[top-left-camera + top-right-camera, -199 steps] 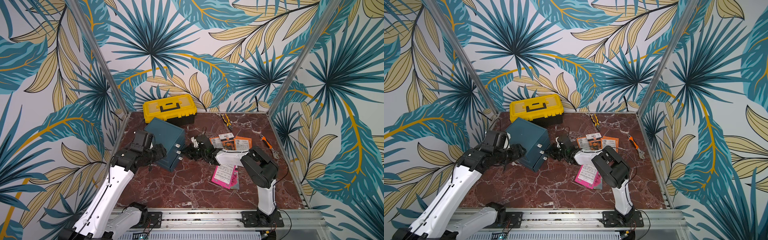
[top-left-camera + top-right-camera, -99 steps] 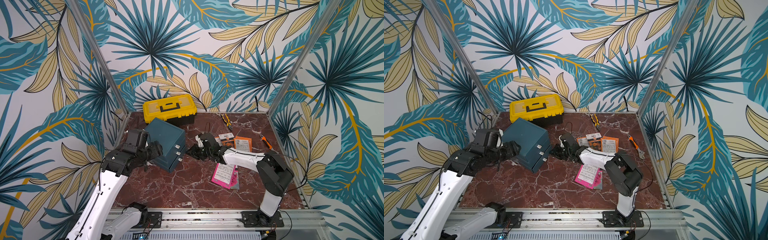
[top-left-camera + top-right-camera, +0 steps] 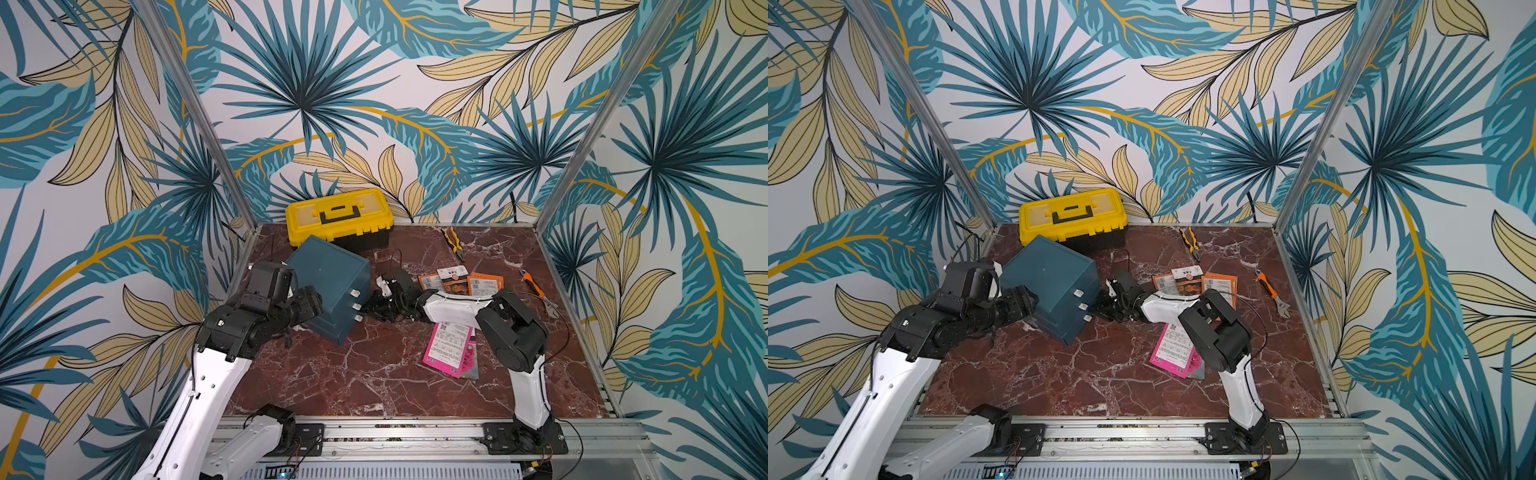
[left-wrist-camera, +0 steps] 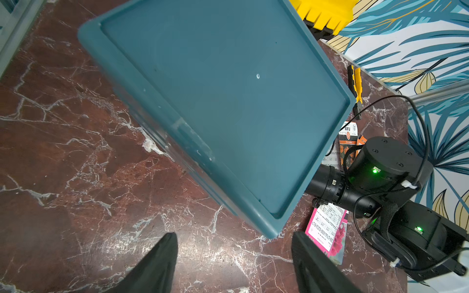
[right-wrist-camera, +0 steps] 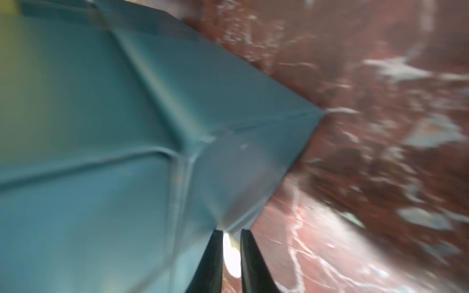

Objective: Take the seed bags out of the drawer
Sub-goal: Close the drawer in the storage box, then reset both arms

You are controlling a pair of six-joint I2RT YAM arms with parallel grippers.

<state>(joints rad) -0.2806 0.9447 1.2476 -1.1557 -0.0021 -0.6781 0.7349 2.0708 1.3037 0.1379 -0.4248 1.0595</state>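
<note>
Seed bags (image 3: pixel 451 349) lie outside the teal plastic drawer cabinet (image 3: pixel 328 286), off its front: a glossy magenta packet (image 3: pixel 1173 349) nearest, flat orange ones (image 3: pixel 484 284) beyond. Left gripper (image 4: pixel 232 236) gapes empty beside the cabinet. Right gripper (image 5: pixel 231 232) is nipped onto a white drawer tab (image 5: pixel 231 251), so a straight outward pull seems next.

At least five seed bags (image 3: pixel 449 347) (three or more orange), one toolbox (image 3: pixel 338 226)

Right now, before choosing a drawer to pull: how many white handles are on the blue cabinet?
3, stacked down the blue cabinet's front: top handle, middle handle, bottom handle. All show in both top views; none looks hidden.
</note>
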